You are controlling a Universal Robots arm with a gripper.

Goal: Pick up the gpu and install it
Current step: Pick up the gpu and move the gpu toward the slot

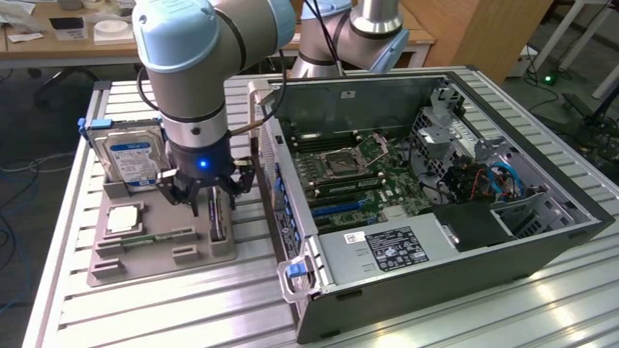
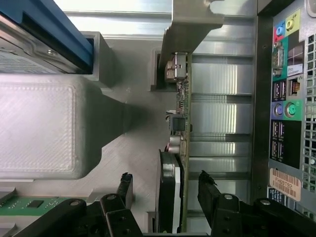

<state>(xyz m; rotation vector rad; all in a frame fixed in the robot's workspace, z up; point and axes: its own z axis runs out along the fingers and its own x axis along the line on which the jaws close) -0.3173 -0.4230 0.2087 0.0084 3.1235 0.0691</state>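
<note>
Grey plastic makes up the holder (image 1: 155, 261) on the metal table (image 1: 145, 312), and we see the gpu (image 1: 217, 221) standing in a slot of it, on the side nearest the open computer case (image 1: 464, 261). The card stands up on one long edge, with its thin edge pointing up. Its long side runs alongside the back wall of the case, from the far part of the holder to the near part. In the wrist view, we look down on the thin edge of the gpu (image 2: 180, 123). Its black part faces away from the case, and a silver bracket (image 2: 190, 24) sits at one end. The gripper (image 1: 206, 199) hangs right over the card. Its two black fingers (image 2: 126, 185) are spread apart, one on each side of the card, and we see a gap on both sides, so the gripper (image 2: 165, 182) holds nothing. A hard drive (image 1: 130, 156) with a blue label stands in the same holder, farther from the case.
</note>
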